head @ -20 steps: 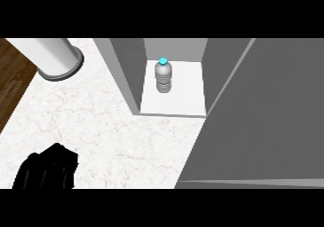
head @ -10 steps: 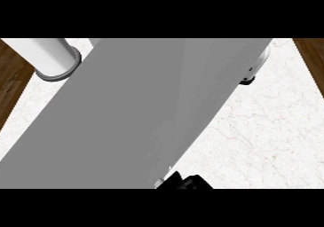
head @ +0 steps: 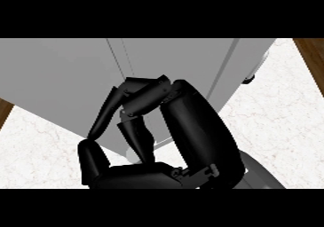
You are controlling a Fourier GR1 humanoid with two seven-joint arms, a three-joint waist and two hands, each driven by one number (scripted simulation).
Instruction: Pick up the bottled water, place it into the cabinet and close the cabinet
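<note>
The grey cabinet [head: 66, 84] fills the upper view, white marble counter [head: 282, 106] bare beside it. One black hand [head: 148, 133] curls against its face, clenched on nothing visible. The bottle stays hidden.

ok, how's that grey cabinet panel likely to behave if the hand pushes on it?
The grey cabinet panel looks flat and rigid, so it would probably move as one piece rather than flex. Its face looks smooth and plain, so the right hand might slide across it.
</note>
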